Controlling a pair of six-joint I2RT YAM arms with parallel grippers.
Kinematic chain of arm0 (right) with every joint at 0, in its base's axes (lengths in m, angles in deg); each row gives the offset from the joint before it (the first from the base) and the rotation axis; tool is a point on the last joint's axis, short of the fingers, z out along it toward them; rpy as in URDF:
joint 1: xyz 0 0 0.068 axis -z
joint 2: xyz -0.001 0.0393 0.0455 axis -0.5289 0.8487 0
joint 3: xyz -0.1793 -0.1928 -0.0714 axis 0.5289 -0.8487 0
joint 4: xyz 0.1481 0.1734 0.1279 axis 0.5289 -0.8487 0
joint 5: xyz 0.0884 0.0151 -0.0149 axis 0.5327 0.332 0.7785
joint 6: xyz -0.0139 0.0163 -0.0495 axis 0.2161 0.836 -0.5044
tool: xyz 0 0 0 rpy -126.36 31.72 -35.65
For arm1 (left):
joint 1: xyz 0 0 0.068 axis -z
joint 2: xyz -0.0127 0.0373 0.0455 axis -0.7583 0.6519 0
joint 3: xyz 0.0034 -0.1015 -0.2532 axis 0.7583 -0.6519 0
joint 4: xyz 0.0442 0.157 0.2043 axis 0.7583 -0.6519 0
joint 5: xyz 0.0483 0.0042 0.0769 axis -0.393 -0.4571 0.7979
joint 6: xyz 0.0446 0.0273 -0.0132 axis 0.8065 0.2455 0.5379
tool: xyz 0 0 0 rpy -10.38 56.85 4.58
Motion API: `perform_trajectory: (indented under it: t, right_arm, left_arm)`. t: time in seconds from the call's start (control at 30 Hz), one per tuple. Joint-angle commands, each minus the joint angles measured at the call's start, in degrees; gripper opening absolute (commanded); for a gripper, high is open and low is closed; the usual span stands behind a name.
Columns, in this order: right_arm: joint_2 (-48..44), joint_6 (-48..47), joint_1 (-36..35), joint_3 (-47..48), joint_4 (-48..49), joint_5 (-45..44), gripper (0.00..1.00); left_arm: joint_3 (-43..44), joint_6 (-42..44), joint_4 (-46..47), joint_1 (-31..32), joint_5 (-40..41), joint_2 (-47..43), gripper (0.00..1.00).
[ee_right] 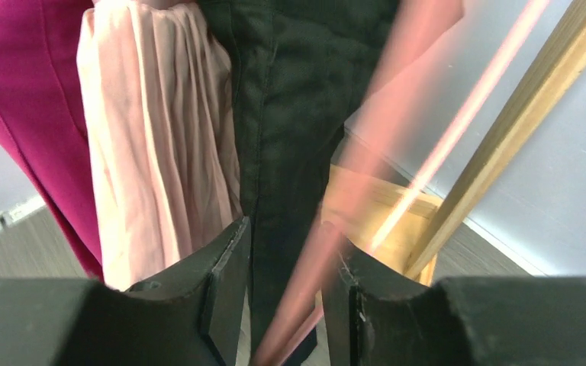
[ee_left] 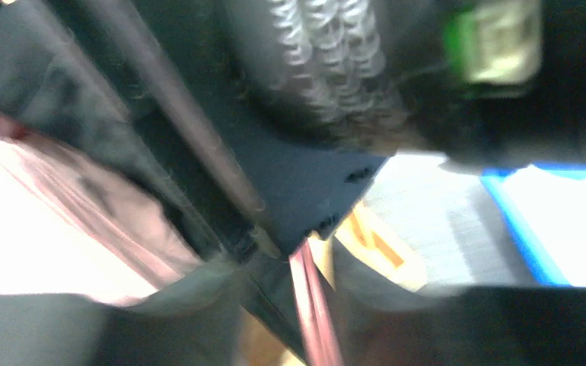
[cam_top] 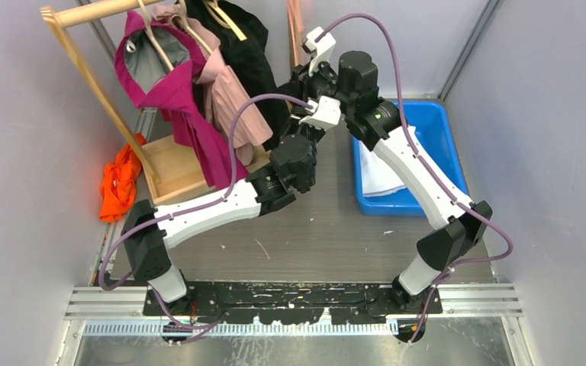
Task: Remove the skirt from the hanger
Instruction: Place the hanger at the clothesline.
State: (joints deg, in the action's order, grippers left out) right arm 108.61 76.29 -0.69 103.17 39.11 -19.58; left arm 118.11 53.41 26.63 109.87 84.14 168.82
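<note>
A pale pink pleated skirt (cam_top: pixel 229 99) hangs on a wooden hanger (cam_top: pixel 191 30) between a magenta garment (cam_top: pixel 175 91) and a black garment (cam_top: pixel 252 53). My right gripper (cam_top: pixel 301 76) is up at the black garment's right edge. In the right wrist view the right gripper (ee_right: pixel 286 305) is open, with a pink strip (ee_right: pixel 297 114) between its fingers and the skirt (ee_right: pixel 160 137) just to the left. My left gripper (cam_top: pixel 299 107) is close below it. The left wrist view is blurred; the left gripper (ee_left: pixel 290 320) stands apart around thin pink strips.
The wooden rack (cam_top: pixel 84 53) stands at the back left on a wooden base (cam_top: pixel 172 164). An orange cloth (cam_top: pixel 120 183) lies on the floor left of it. A blue bin (cam_top: pixel 427 145) holding white cloth stands at the right. Grey walls close both sides.
</note>
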Motion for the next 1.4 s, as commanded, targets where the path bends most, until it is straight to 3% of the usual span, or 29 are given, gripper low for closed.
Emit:
perform_trajectory:
  t: [0.0,0.27,0.3,0.37,0.4,0.5,0.53,0.57,0.8,1.1,1.37]
  right_arm:
    - [-7.04,0.58,-3.23,0.34,0.85,4.87,0.01]
    - [-7.58,-1.17,-3.21,-0.47,0.81,2.05,0.01]
    - [-8.04,-1.79,-3.17,-1.23,1.24,0.79,0.08]
    - [-9.08,-3.66,-3.21,-3.01,1.83,-0.95,0.42]
    - [-9.71,-4.37,-3.17,-3.84,2.25,-1.60,0.54]
    - [-10.53,-5.52,-3.22,-4.93,2.22,-3.04,0.77]
    - [-10.59,-6.16,-3.21,-4.88,1.35,-3.03,0.95]
    - [-10.57,-6.84,-3.21,-4.35,0.02,-2.75,1.00]
    - [-12.25,-12.17,-3.23,-2.76,-8.02,1.70,1.00]
    - [-19.54,-23.77,-3.19,-4.37,-17.02,4.18,1.00]
    - [-29.89,-24.04,-3.12,-11.34,-12.64,3.60,1.00]
  left_arm:
    - [-0.86,2.82,12.89,-3.55,0.85,-3.36,0.02]
    - [-6.02,6.96,13.44,-3.80,0.41,-8.31,0.00]
    - [-6.51,7.00,13.03,-4.00,0.36,-9.21,0.00]
    - [-7.47,7.03,12.81,-4.63,0.20,-10.68,0.00]
    - [-7.89,6.98,12.48,-5.06,0.21,-11.11,0.00]
    - [-8.80,6.61,12.01,-6.24,0.12,-12.10,0.00]
    - [-8.99,6.16,11.45,-6.72,-0.02,-12.25,0.00]
    - [-9.09,5.44,10.85,-7.38,-0.26,-12.45,0.00]
    - [-8.04,-1.11,3.43,-12.33,-3.04,-13.30,0.00]
    - [-6.89,-3.50,-3.65,-13.39,-4.78,-15.56,0.00]
    - [-6.50,-4.80,-6.12,-14.80,-5.33,-15.69,0.00]
